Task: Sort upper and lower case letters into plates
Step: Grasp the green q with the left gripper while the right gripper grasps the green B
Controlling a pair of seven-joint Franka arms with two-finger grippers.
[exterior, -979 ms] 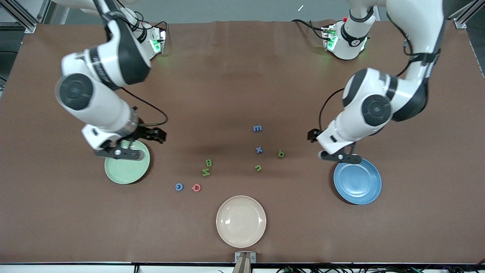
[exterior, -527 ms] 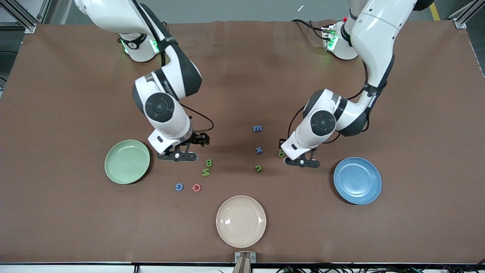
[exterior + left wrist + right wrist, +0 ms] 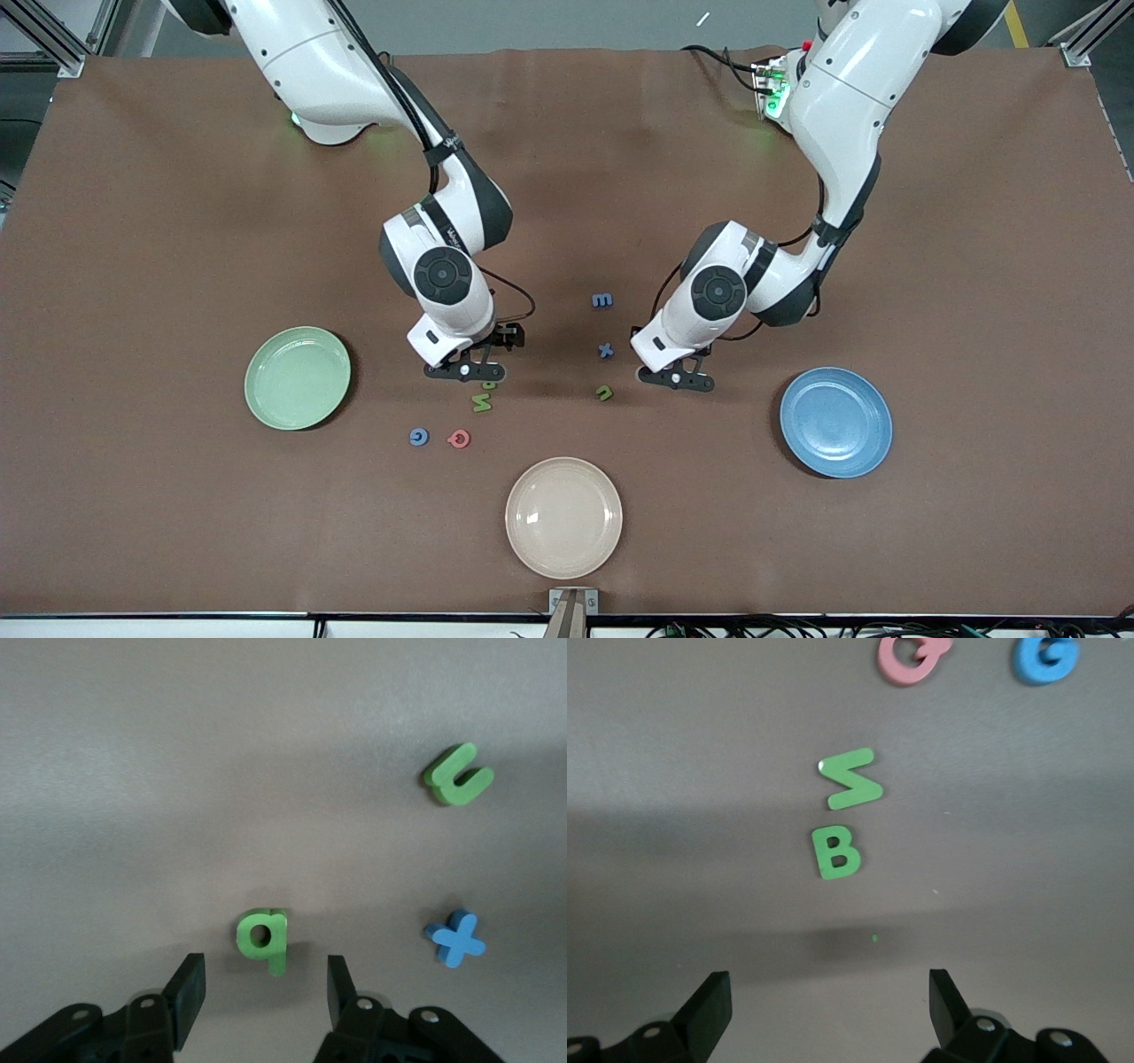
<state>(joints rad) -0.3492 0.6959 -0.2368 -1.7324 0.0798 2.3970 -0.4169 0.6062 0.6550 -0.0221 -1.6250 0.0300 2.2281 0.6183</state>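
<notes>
Over the middle of the brown table, my left gripper hangs above the green q, fingers apart but narrowing; I should centre and drop straight. My right gripper is spread wide over the green B. These letters look flat, foamy, matte. Mint plate and blue plate sit empty toward opposite table ends.

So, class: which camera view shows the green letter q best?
The left wrist view: the green q lies flat in plain sight, just ahead of the open left gripper. In the front view that gripper and its wrist cover the letter. The right wrist view does not show it.
</notes>
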